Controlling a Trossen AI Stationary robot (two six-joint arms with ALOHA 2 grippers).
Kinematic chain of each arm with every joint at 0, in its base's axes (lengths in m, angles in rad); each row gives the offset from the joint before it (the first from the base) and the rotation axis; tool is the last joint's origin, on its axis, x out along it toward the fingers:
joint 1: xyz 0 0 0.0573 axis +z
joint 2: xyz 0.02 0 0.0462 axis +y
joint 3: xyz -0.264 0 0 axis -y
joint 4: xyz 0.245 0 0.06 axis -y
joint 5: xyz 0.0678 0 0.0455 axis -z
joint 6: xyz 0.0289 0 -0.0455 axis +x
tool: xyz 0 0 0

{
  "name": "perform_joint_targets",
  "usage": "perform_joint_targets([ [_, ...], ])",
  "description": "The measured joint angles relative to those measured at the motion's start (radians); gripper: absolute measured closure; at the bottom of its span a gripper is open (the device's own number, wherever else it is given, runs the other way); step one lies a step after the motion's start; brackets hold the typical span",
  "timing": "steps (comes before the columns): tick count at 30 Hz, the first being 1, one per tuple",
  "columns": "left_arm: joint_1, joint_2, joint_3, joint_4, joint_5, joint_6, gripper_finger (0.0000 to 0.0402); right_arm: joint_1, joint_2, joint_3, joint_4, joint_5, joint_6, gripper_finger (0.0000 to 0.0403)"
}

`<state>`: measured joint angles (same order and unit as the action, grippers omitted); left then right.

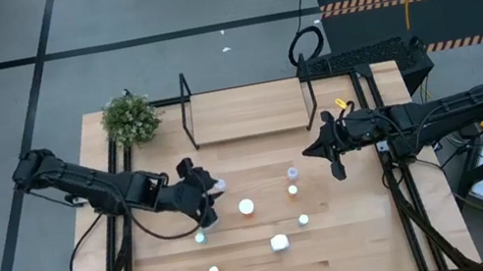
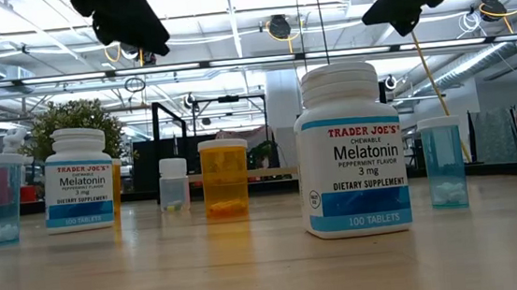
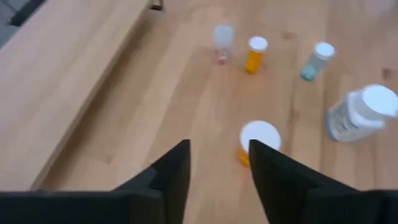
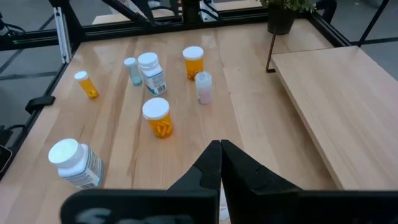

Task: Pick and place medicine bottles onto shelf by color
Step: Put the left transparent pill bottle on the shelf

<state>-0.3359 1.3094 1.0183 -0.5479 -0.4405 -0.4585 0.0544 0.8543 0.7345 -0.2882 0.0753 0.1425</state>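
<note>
The left gripper (image 3: 217, 165) is hovering above the tabletop (image 1: 362, 254) with its two dark fingers standing apart and nothing between them; in the left wrist view an orange pill bottle with a white cap (image 3: 258, 142) is sitting just beyond the fingertips, untouched. In the high view the left gripper (image 1: 200, 195) is lying at about nine o'clock from the table's centre, its arm stretching out long and low from the table's nine o'clock edge, wrist bent toward the bottles.

The right gripper (image 4: 220, 155) is waiting with its fingers pressed together, holding nothing. In the high view the right gripper (image 1: 325, 156) is pointing in from three o'clock, its arm reaching nearly level across the table's edge.

Between the two grippers the medicine bottles are standing scattered on the tabletop: a Trader Joe's Melatonin bottle (image 2: 352, 151) closest to the low camera, a second Melatonin bottle (image 2: 79, 179) at its nine o'clock, three orange bottles (image 2: 225, 177), a small clear bottle (image 2: 174, 183) and two pale blue bottles (image 2: 443, 162).

The shelf (image 1: 247, 112) is sitting at twelve o'clock on the table, bare of bottles, with a potted plant (image 1: 131, 120) at its nine o'clock.
</note>
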Motion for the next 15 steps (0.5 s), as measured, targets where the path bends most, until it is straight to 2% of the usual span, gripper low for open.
perform_joint_targets([
  [7, 0.037, 0.097, 0.001, -0.003, 0.014, 0.006, 0.0183, 0.0, 0.0, -0.001, -0.004, -0.001, -0.002, 0.0403],
  [15, 0.106, 0.222, 0.001, -0.005, 0.105, 0.032, 0.0191, 0.0, 0.0, -0.001, -0.02, -0.001, -0.011, 0.0403],
])
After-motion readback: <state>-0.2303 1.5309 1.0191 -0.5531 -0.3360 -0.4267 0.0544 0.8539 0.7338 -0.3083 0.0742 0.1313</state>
